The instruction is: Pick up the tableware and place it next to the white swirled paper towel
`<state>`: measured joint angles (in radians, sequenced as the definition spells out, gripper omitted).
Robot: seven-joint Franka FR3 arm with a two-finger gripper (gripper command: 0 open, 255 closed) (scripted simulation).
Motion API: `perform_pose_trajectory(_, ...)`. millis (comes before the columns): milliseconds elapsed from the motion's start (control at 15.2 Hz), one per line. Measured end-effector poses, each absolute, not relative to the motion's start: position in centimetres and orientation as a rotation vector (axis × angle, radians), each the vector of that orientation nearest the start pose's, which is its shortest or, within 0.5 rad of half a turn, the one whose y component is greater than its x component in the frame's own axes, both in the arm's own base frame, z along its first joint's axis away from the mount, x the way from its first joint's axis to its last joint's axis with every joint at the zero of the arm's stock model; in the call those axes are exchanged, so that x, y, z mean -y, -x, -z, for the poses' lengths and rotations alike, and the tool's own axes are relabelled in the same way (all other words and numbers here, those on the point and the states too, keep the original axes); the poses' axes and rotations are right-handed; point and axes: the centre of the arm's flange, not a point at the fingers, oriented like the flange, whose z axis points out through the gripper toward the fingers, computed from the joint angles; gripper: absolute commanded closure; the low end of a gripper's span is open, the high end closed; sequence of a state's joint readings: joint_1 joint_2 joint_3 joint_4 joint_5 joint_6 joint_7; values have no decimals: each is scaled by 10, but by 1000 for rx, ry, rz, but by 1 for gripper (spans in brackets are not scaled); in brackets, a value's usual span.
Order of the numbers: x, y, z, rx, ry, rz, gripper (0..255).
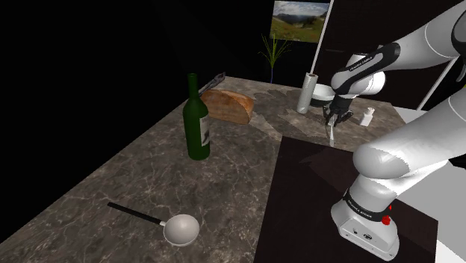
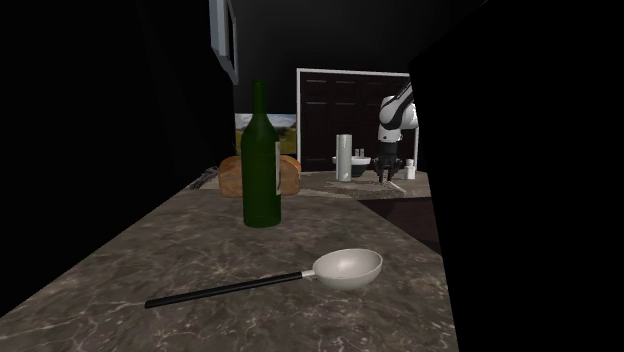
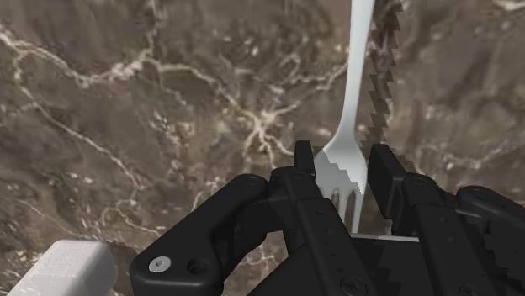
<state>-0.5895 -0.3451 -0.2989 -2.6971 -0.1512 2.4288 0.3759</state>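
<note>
Fork [image 3: 357, 76] pinched at its tines by the end effector [image 3: 343, 160] in wrist view; shoulder view adds nearby paper towel [image 1: 307, 93].

Counter [image 1: 142, 175]: bottle [image 1: 197, 119], ladle [image 1: 170, 226], towel [image 1: 307, 92], perhaps bread [image 1: 228, 106]

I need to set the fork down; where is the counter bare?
Bare marble lies between the bottle and the ladle, and between the bread and the paper towel. Crowded by the towel: bowl, shaker, gripper.

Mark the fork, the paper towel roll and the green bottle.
fork [image 3: 358, 76], wrist view, on its handle
paper towel roll [image 1: 306, 93], shoulder view, middle of its side
green bottle [image 1: 196, 138], shoulder view, on its body
</note>
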Motion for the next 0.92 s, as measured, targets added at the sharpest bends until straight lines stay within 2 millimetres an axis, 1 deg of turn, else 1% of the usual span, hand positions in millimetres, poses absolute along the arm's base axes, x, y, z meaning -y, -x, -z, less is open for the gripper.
perform_pose_trajectory(396, 305, -255, -341, -1704, 2660, 103, 0)
perform_pose_trajectory(462, 305, -253, -347, -1704, 2660, 104, 0)
perform_pose_trajectory(660, 304, -256, -379, -1704, 2660, 106, 0)
perform_pose_trajectory(792, 303, -253, -388, -1704, 2660, 105, 0)
perform_pose_trajectory(924, 303, -253, -390, -1704, 2660, 104, 0)
